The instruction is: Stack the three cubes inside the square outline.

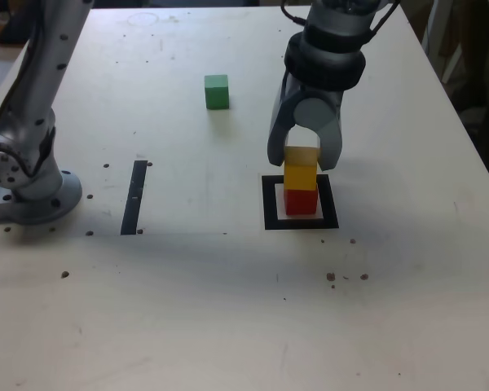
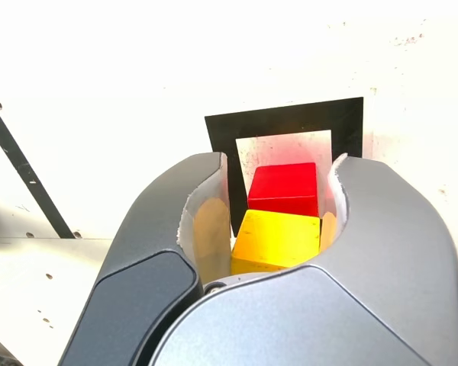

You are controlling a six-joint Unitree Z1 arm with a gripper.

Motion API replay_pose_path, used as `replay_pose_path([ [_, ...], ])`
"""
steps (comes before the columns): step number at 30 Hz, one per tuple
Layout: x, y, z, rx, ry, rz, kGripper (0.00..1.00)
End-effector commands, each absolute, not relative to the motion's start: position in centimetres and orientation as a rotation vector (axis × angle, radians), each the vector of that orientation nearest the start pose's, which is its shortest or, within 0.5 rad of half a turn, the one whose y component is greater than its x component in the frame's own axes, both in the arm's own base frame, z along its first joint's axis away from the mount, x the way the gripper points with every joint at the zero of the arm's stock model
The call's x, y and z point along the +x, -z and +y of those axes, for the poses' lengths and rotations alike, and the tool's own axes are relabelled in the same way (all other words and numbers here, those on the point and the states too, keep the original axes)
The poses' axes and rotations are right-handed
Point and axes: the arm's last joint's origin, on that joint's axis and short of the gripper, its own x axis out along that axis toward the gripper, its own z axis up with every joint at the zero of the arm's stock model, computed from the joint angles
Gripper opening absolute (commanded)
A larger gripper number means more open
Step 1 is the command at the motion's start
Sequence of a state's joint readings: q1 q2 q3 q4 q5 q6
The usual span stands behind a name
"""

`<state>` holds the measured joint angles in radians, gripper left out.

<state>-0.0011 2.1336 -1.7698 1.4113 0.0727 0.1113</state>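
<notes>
The red cube [image 1: 301, 201] sits inside the square outline [image 1: 270, 204] right of centre in the exterior view. On top of it rests the yellow cube [image 1: 301, 173], squarely aligned. My gripper [image 1: 304, 160] reaches straight down over the stack with its jaws shut on the yellow cube. The wrist view shows the yellow cube [image 2: 278, 240] between the two jaws, the red cube [image 2: 284, 189] below it and the black outline [image 2: 290, 118] around them; my gripper [image 2: 282, 171] frames both. The green cube [image 1: 216, 91] stands alone on the table, farther back and toward the exterior view's left.
A thin black strip [image 1: 134, 197] lies flat at the exterior view's left of the outline. The arm's grey base [image 1: 24, 187] stands at the left edge. Small dark specks dot the pale table [image 1: 228, 309].
</notes>
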Motion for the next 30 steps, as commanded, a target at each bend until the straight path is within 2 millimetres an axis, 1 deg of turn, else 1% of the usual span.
replay_pose_path([
  [1,38.8,-25.5,0.3,0.15,0.056,1.778,0.57],
  [4,38.8,-25.3,0.3,0.153,0.068,1.772,0.86],
  [5,38.8,-25.2,0.3,0.153,0.071,1.771,0.92],
  [7,38.8,-25.1,0.3,0.153,0.073,1.771,0.98],
  [16,38.2,-25.3,0.8,0.149,0.058,1.778,0.99],
  [21,36.8,-26.2,1.9,0.153,0.017,1.789,0.99],
  [25,34.7,-27.5,3.8,0.151,-0.046,1.799,0.99],
  [30,31.9,-28.8,7.3,0.123,-0.13,1.81,0.99],
])
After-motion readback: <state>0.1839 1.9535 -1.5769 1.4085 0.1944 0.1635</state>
